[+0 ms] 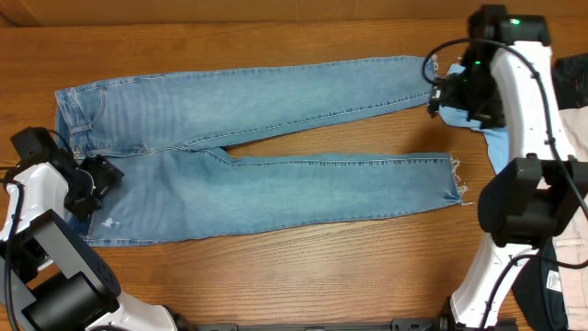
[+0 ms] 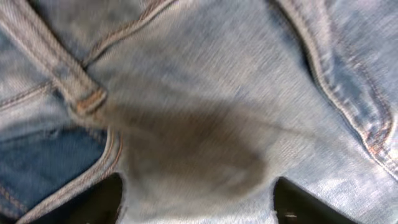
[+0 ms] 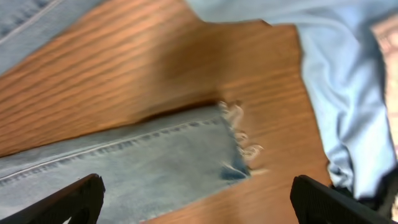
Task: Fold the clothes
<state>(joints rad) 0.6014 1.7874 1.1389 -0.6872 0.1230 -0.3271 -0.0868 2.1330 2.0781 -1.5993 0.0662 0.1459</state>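
Note:
The light-blue jeans lie flat across the wooden table, waist at the left, both legs running right with frayed hems. My left gripper is open just above the waist area; its wrist view shows denim, a belt loop and seams close under the spread fingers. My right gripper is open over the table by the near leg's frayed hem, fingers apart. Neither gripper holds anything.
A pale blue garment lies on the table at the right, under the right arm, also in the right wrist view. More clothes, pinkish and dark, are piled at the right edge.

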